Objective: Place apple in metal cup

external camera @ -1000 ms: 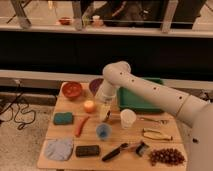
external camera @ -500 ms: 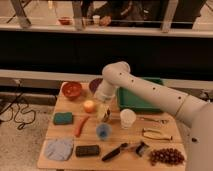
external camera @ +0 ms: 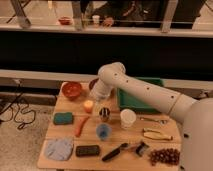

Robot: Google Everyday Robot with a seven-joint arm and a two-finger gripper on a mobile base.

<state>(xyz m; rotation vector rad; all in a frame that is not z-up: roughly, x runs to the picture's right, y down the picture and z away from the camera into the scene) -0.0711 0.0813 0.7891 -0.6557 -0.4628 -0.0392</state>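
Camera view, work table from the near side. My gripper (external camera: 99,97) hangs low over the far-left part of the wooden table (external camera: 67,135), at the end of my white arm (external camera: 145,92), which reaches in from the right. Its jaws stand wide apart and hold nothing.

The apple (external camera: 88,105) rests on the table just beside the gripper, on its near-left side; I cannot tell whether a finger touches it. The metal cup (external camera: 104,114) stands upright just to the right of the apple and slightly nearer, with nothing visible inside it.

Other items:
- The white cup (external camera: 128,118) stands to the right of the metal cup.
- The blue cup (external camera: 103,131) stands just near of the metal cup.
- The carrot (external camera: 81,126) lies near of the apple.
- The green sponge (external camera: 63,118) lies left of the carrot.
- The orange-red bowl (external camera: 72,89) sits at the far-left corner.
- The green tray (external camera: 142,102) sits at the far side, partly behind my arm.
- The blue cloth (external camera: 59,149) lies at the near-left corner.
- The grapes (external camera: 163,156) lie at the near right.
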